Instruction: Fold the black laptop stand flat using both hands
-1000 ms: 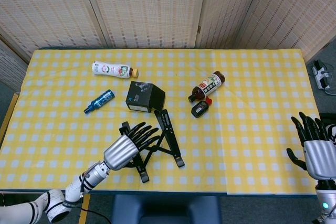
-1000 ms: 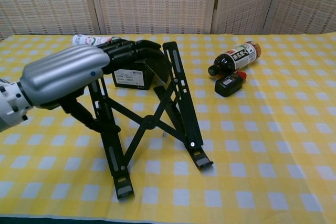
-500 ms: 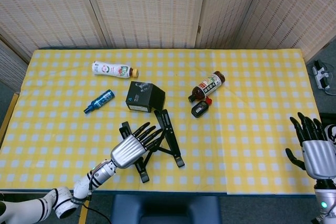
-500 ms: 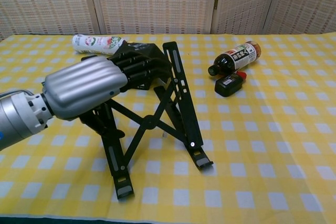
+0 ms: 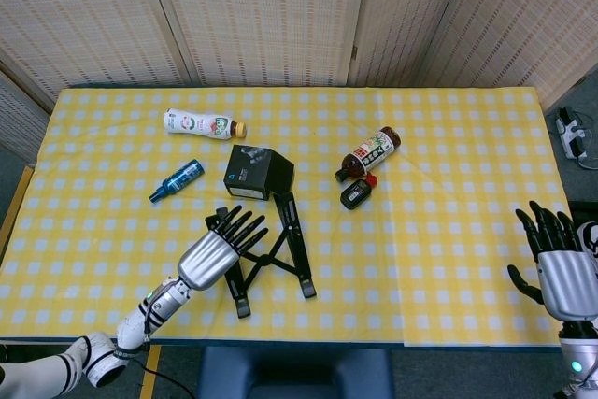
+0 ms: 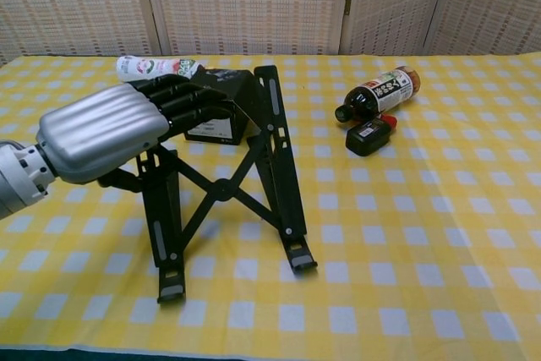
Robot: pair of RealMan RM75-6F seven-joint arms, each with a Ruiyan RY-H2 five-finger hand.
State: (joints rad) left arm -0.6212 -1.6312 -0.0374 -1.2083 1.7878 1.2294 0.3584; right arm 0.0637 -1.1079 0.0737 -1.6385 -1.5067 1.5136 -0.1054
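A black box (image 5: 257,174) crowds the laptop stand (image 5: 280,249) from behind; its right side lies open.

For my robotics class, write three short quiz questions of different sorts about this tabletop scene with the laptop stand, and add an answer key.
1. True or false: the laptop stand already lies folded flat on the table.
2. Multiple choice: which hand is at the stand? A) left hand B) right hand C) both
3. Fill in: right behind the stand sits a black ____.

Key
1. False: in the chest view its crossed legs are propped up.
2. A: the left hand is over the stand's left rail, while the right hand is far off at the table's right edge, fingers apart, holding nothing.
3. Box.
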